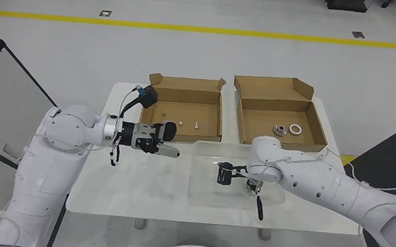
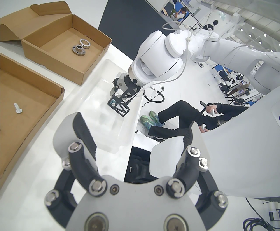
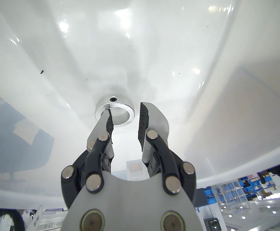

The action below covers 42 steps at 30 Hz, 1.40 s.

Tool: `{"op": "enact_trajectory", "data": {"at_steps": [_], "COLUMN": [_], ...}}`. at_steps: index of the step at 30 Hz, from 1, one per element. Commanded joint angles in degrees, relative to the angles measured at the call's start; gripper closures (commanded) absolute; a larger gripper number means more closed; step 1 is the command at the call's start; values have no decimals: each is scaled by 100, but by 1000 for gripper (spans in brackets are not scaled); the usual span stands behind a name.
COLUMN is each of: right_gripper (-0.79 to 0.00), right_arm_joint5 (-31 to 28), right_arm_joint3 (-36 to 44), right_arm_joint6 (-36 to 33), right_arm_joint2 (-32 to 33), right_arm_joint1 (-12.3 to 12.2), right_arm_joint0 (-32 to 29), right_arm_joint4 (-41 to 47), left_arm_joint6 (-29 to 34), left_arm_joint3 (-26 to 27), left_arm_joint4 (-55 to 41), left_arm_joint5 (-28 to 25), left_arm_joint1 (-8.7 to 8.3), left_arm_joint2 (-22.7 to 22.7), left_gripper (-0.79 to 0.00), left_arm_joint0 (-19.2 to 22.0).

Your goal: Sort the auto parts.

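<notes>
In the white tray (image 1: 203,190), the right hand (image 3: 125,113) stands open astride a silver shaft collar (image 3: 119,104), one finger inside its bore and one outside. Left of the tray, the left hand (image 1: 173,141) hangs open above the worktop (image 1: 144,189). Beyond the tray, one cardboard box (image 1: 187,88) holds bolts (image 1: 195,123) and the other box (image 1: 274,91) holds a flange (image 1: 279,128) and a ring (image 1: 295,129).

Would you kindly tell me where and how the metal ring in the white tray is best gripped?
Pinch the wall of the ring from above, one finger inside the hole, one outside. It lies flat in the tray, hole upward, so the wall stands free. The open right gripper straddles it so.
</notes>
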<state>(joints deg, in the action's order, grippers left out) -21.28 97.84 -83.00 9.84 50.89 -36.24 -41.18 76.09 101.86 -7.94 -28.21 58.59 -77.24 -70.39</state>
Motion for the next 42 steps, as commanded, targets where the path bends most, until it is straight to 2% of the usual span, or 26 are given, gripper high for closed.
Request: {"op": "enact_trajectory", "data": {"at_steps": [1, 11, 23, 42], "right_gripper": [-283, -277, -283, -286], "right_arm_joint5": [-38, -53, -72, -43], "right_arm_joint3": [3, 31, 60, -173], "right_arm_joint6": [38, 70, 72, 500], "right_arm_joint2": [24, 169, 417, 652], "right_arm_joint1": [3, 20, -124, -74], "right_arm_joint0": [5, -66, -263, -507], "right_arm_joint4": [52, 52, 98, 37], "left_arm_joint6": [0, 0, 0, 0], "left_arm_joint3": [0, 0, 0, 0], "left_arm_joint4": [0, 0, 0, 0], "left_arm_joint5": [0, 0, 0, 0], "left_arm_joint1": [0, 0, 0, 0], "left_arm_joint2": [0, 0, 0, 0], "left_gripper": [-785, -785, -785, -785], "left_arm_joint0": [0, 0, 0, 0]}}
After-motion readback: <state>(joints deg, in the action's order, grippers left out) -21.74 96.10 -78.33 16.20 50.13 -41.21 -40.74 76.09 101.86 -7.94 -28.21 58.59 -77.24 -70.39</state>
